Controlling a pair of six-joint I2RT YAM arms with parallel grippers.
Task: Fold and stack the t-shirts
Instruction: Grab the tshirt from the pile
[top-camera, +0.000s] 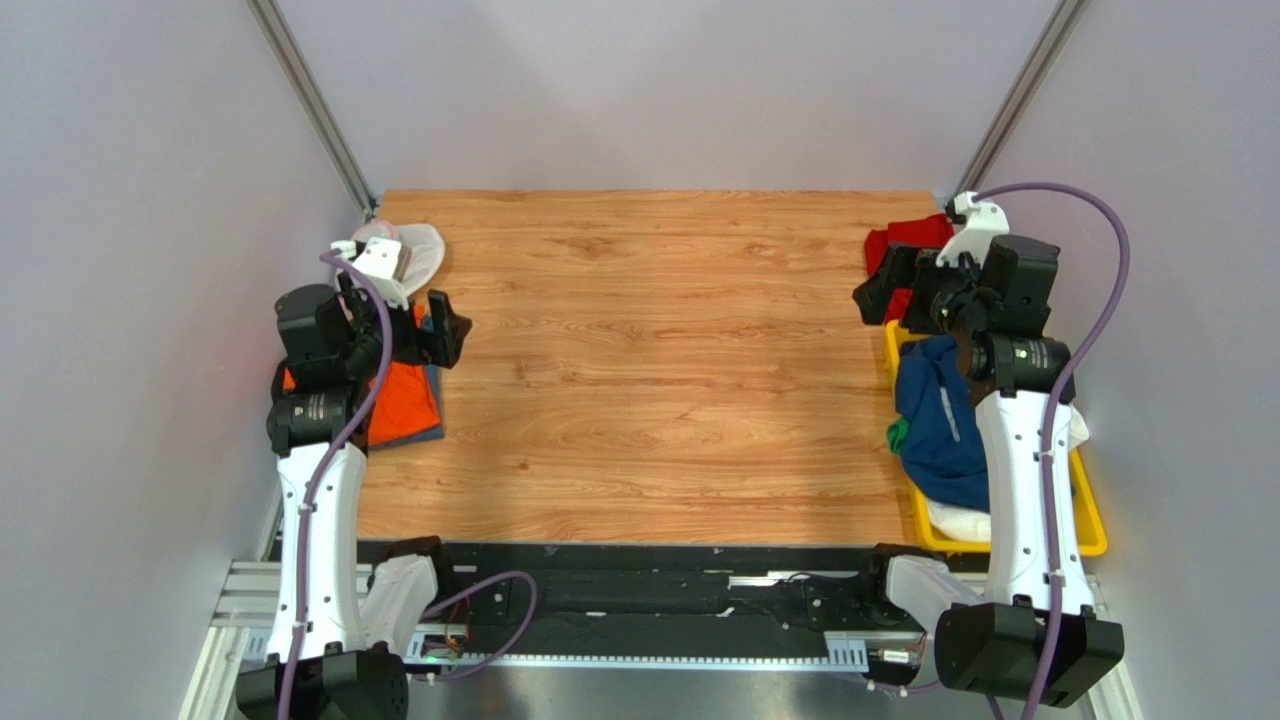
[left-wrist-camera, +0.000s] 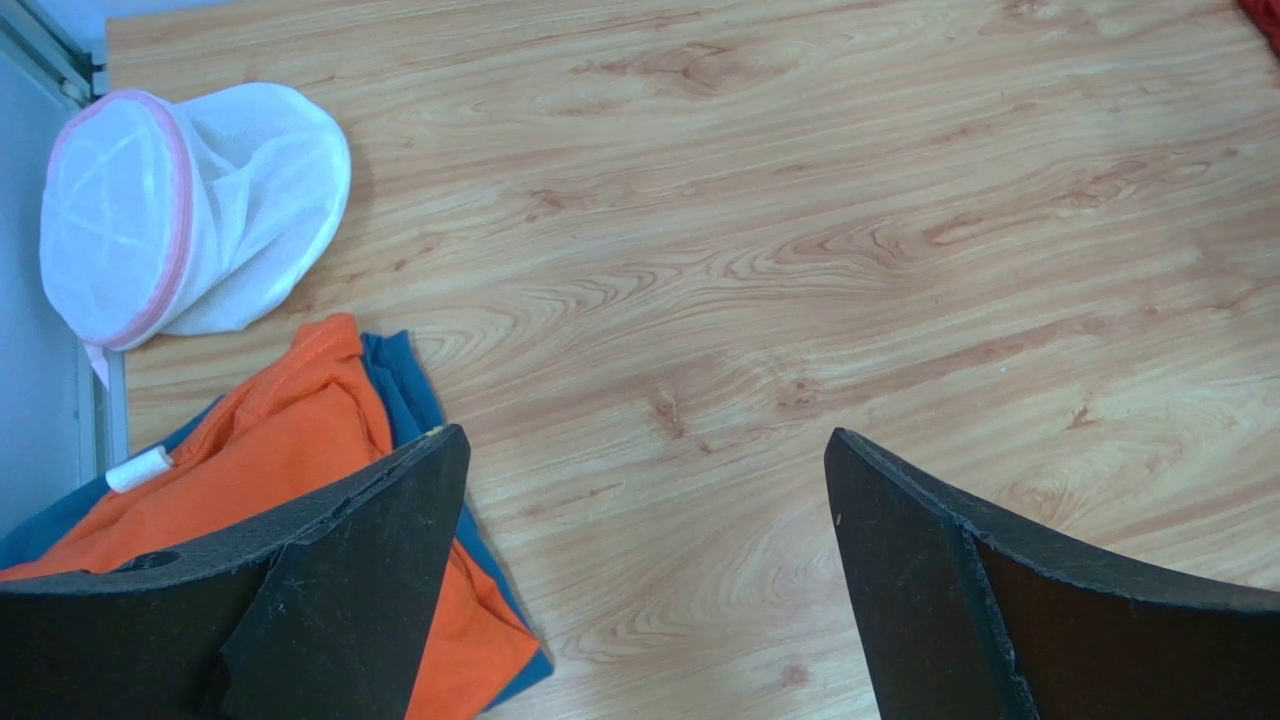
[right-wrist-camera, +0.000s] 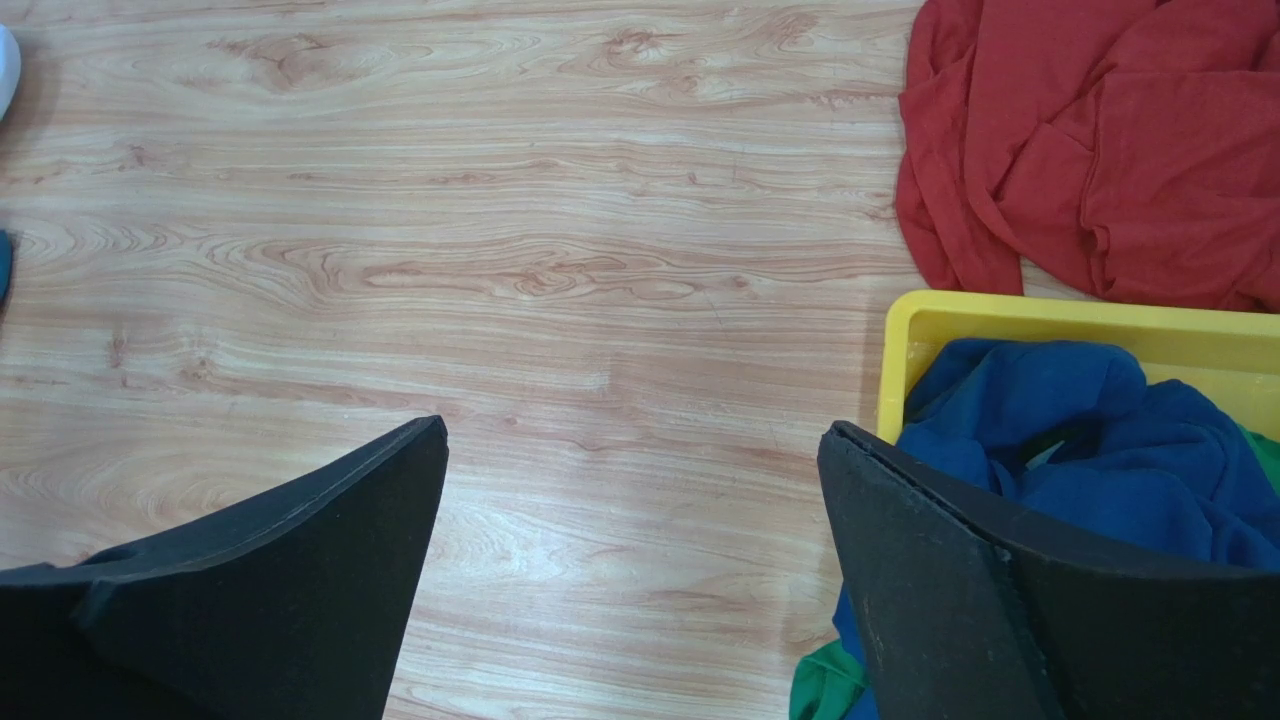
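A folded orange t-shirt (top-camera: 403, 402) lies on a blue one at the table's left edge; both show in the left wrist view, orange (left-wrist-camera: 286, 480) over blue (left-wrist-camera: 403, 383). My left gripper (top-camera: 436, 333) hovers open and empty just right of this stack (left-wrist-camera: 639, 495). A crumpled red t-shirt (top-camera: 906, 240) lies at the far right corner (right-wrist-camera: 1104, 143). A blue t-shirt (top-camera: 939, 428) hangs over the yellow bin (top-camera: 1089, 525), with green (right-wrist-camera: 824, 687) and white cloth beneath. My right gripper (top-camera: 879, 293) is open and empty above bare table left of the bin (right-wrist-camera: 631, 495).
A white mesh pouch with a pink rim (top-camera: 403, 248) sits at the far left corner (left-wrist-camera: 181, 210). The yellow bin's rim (right-wrist-camera: 1052, 323) stands at the table's right edge. Grey walls close in on both sides.
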